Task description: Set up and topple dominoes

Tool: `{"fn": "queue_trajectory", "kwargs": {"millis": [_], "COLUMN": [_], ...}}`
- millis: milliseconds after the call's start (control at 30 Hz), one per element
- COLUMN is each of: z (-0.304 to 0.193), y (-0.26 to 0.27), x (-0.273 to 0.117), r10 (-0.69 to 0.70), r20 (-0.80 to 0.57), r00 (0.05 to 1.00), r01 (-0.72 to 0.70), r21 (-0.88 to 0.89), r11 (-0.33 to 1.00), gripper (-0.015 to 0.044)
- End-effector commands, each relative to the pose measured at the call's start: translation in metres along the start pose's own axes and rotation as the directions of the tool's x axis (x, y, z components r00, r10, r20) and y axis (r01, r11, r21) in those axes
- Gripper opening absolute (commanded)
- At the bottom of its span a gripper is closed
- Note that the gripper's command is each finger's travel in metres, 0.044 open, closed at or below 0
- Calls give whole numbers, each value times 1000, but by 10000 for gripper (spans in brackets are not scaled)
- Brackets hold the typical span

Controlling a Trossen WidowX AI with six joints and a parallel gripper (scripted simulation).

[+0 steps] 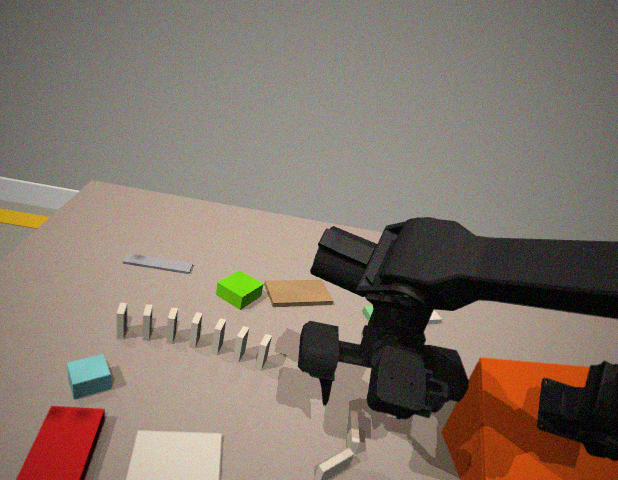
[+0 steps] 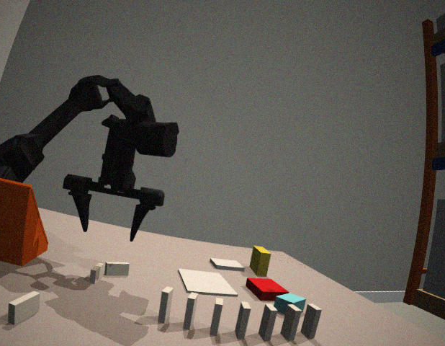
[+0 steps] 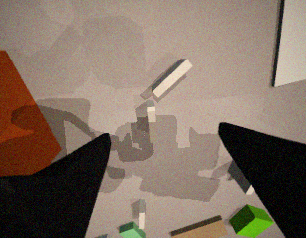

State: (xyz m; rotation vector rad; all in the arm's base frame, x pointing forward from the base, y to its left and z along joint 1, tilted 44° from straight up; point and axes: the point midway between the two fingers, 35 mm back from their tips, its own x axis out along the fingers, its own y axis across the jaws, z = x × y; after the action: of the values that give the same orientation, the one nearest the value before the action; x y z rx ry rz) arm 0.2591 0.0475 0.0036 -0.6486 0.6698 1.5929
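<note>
Several pale dominoes stand upright in a slightly curved row, from the near end domino (image 1: 264,352) (image 2: 165,305) beside the arm to the far end domino (image 1: 121,320) (image 2: 311,321). Three loose dominoes lie on the table: one lying diagonally (image 1: 335,463) (image 2: 117,269) (image 3: 172,78), one close to it (image 1: 353,439) (image 2: 96,273) (image 3: 151,115), and one apart (image 2: 23,308) (image 3: 141,220), hidden by the arm in the top view. My gripper (image 2: 108,236) (image 3: 164,132) is open and empty, pointing down above the table near the loose dominoes. In the wrist view the right finger hides much of the row.
An orange wedge-shaped block (image 1: 526,382) (image 2: 14,223) (image 3: 19,109) stands near the arm. A green block (image 1: 239,289) (image 3: 252,220) and a brown board (image 1: 299,292) lie behind the row. A teal block (image 1: 89,376) (image 2: 289,302), red block (image 1: 66,439) (image 2: 266,288) and cream plate (image 1: 175,454) (image 2: 207,282) lie opposite.
</note>
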Motion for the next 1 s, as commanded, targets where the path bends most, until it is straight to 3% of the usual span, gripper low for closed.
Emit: {"fn": "queue_trajectory", "kwargs": {"millis": [0,133,800,967], "z": [0,0,-1,-1], "y": [3,7,8,8], "x": [29,59,75,75], "r10": [19,20,20,20], "r20": [9,13,14,14], "r00": [1000,1000,1000,1000], "r01": [-19,-20,-20,-20], "r21": [5,4,4,4], "r11": [1000,1000,1000,1000], "gripper": [440,440,440,309]}}
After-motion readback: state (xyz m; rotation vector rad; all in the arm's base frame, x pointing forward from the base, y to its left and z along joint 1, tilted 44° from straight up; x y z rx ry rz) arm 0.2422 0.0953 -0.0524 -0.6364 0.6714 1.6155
